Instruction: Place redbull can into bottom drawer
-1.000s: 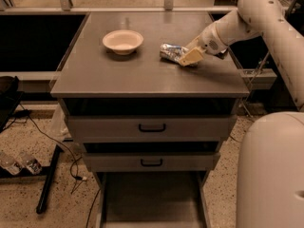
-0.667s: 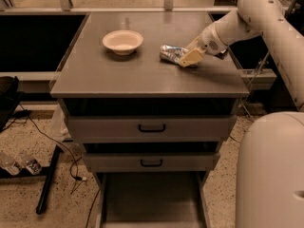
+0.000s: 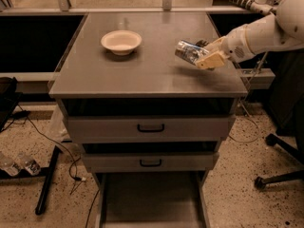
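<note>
- The grey cabinet [image 3: 142, 77] fills most of the camera view. Its flat top is where everything is happening right now.
- The bottom drawer [image 3: 152, 203] is already pulled out at the very bottom of the shot, and the drawer floor I can see is bare. So the opening part is done and it's just waiting for the drop.
- The white arm [image 3: 266, 30] reaches in from the right, over the right rear part of the top.
- The two upper drawers [image 3: 150, 128] are shut, and their fronts sit between the top and the open tray.
- A white bowl [image 3: 121, 41] sits on the left rear of the top, well apart from the action, so it's not really in the way.
- The gripper [image 3: 203, 57] is at the right side of the top, clamped on the redbull can [image 3: 186, 51].
- The can is tilted on its side with its end pointing left. It looks just clear of the surface, with a shadow under it, though I can't swear it isn't touching.
- My read: the grab is done and the carry is starting.
- Next move, I'd guess: bring the can forward past the front edge, go down past both closed fronts, get over the tray and only then let go. The main risk is clipping the cabinet's edge or losing the can on the way down.
</note>
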Controlling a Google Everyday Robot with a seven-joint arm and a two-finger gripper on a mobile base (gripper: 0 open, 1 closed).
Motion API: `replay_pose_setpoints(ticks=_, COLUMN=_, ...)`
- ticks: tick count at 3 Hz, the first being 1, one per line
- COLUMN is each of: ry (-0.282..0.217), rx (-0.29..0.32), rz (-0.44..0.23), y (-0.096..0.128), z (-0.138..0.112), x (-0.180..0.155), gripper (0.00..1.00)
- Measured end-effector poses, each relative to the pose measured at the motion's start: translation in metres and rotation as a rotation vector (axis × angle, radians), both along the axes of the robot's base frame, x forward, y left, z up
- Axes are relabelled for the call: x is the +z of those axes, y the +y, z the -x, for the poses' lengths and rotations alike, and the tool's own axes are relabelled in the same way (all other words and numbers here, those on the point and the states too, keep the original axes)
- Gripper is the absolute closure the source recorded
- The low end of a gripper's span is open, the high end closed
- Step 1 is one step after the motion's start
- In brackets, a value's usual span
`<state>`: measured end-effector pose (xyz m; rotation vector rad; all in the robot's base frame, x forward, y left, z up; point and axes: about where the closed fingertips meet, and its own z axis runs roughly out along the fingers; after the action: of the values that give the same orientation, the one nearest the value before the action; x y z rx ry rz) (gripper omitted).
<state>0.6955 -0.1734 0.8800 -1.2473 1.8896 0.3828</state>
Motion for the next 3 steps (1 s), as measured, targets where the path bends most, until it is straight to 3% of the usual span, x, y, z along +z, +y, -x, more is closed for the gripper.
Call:
replay_pose_setpoints(ticks=1, ry=-0.054, rx=-0.011, rz=-0.004, y=-0.011, z=0.047, x=0.016, gripper=1.0)
replay_pose_setpoints(ticks=2, ry=-0.077, rx=-0.015, rz=0.022, y=-0.014, z=0.094, x=0.007, gripper=1.0)
replay_pose_setpoints(ticks=3, ry=-0.068, rx=-0.026, rz=0.049, y=-0.014, z=0.137, x=-0.031, gripper=1.0)
